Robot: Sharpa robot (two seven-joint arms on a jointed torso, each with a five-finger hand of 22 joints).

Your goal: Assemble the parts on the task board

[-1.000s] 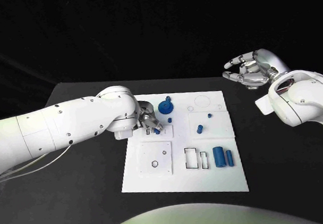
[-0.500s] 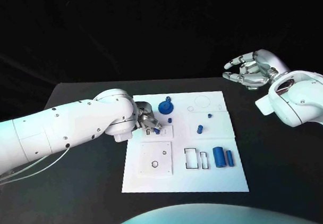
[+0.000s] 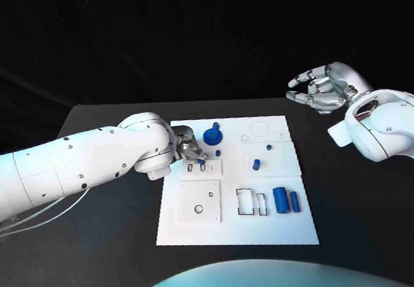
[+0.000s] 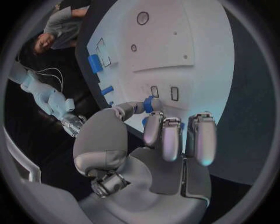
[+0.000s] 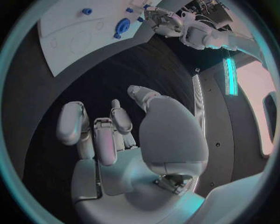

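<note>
A: Task board [image 3: 238,236] status?
B: White plate, mid black tabletop [image 3: 106,221]. Far end: a round blue disc part [image 3: 213,139] with a small blue piece just beside it. Middle: a small blue peg [image 3: 255,165] standing on the board. Near end on the robot's right: two blue cylinders [image 3: 288,200] lying side by side, just beside black-outlined rectangular slots [image 3: 251,203]. Near end on its left: a raised square panel [image 3: 199,203] with a small round hole.

A: Left robot hand?
B: Left robot hand [image 3: 190,152] is over the board's far-left part, next to the disc. It pinches a small blue part [image 4: 148,104] between thumb and a finger, as the left wrist view shows; the other fingers [image 4: 170,138] are curled side by side above the palm. The held part hangs close over two small rectangular cutouts [image 4: 164,92]. Whether it touches the board I cannot tell.

A: Right robot hand?
B: Right robot hand [image 3: 323,89] is raised off the board, beyond the board's far-right corner, well apart from all the parts. Fingers loosely curved and spread, nothing in them. The right wrist view shows the same thing: palm bare, fingers [image 5: 93,130] apart.
</note>
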